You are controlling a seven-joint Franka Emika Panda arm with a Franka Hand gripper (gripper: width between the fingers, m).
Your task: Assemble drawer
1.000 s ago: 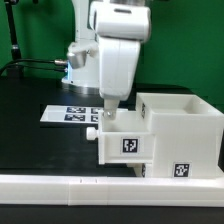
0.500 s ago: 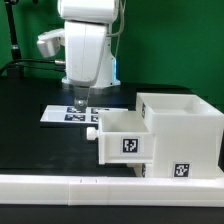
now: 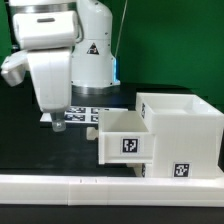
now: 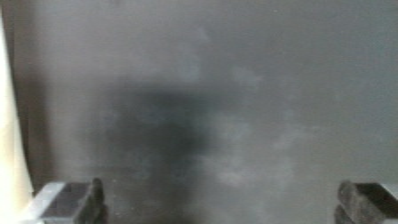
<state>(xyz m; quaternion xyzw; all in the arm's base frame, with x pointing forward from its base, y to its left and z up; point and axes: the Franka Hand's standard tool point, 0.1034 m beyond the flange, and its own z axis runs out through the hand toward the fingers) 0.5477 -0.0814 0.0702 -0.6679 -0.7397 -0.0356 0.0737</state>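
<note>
The white drawer casing (image 3: pixel 185 140) stands at the exterior view's right, with a black-and-white tag on its front. One white tray (image 3: pixel 125 138) with a tag and a small round knob (image 3: pixel 91 131) sticks out of the casing toward the exterior view's left. My gripper (image 3: pixel 57 121) is open and empty, low over the black table, to the left of the tray and apart from it. In the wrist view my two fingers (image 4: pixel 71 203) stand wide apart over bare dark table. The second tray is out of view.
The marker board (image 3: pixel 88 113) lies flat behind the gripper, partly hidden by the arm. A long low white rail (image 3: pixel 70 186) runs along the table's front edge. A green wall is at the back.
My gripper has left the tray and moved toward the exterior view's left, across the marker board. The tray stays pushed part way into the casing.
</note>
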